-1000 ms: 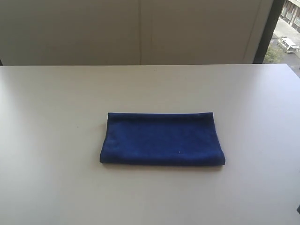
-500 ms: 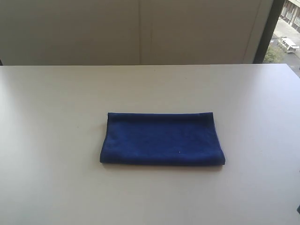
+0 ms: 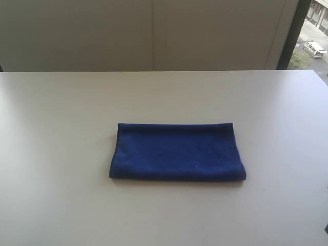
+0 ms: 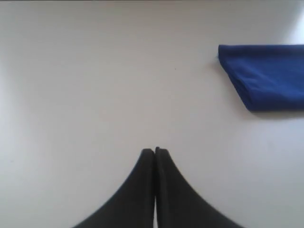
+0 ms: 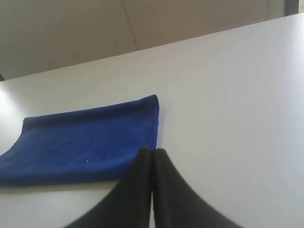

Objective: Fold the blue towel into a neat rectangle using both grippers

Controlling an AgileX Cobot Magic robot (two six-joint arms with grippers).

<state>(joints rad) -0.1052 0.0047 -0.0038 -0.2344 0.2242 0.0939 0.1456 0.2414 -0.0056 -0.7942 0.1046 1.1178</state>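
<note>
The blue towel (image 3: 177,151) lies flat in the middle of the white table (image 3: 56,154), folded into a rectangle, its rounded fold toward the near edge. Neither arm shows in the exterior view. In the left wrist view my left gripper (image 4: 155,151) is shut with nothing in it, over bare table, and the blue towel (image 4: 266,76) lies well off to one side. In the right wrist view my right gripper (image 5: 152,151) is shut and empty, its tips in line with a stitched corner of the blue towel (image 5: 80,142); contact cannot be told.
A pale wall (image 3: 154,33) runs behind the table's far edge. A dark window frame (image 3: 293,36) stands at the back right, with a street outside. The table's right edge (image 3: 322,82) slants toward the near right.
</note>
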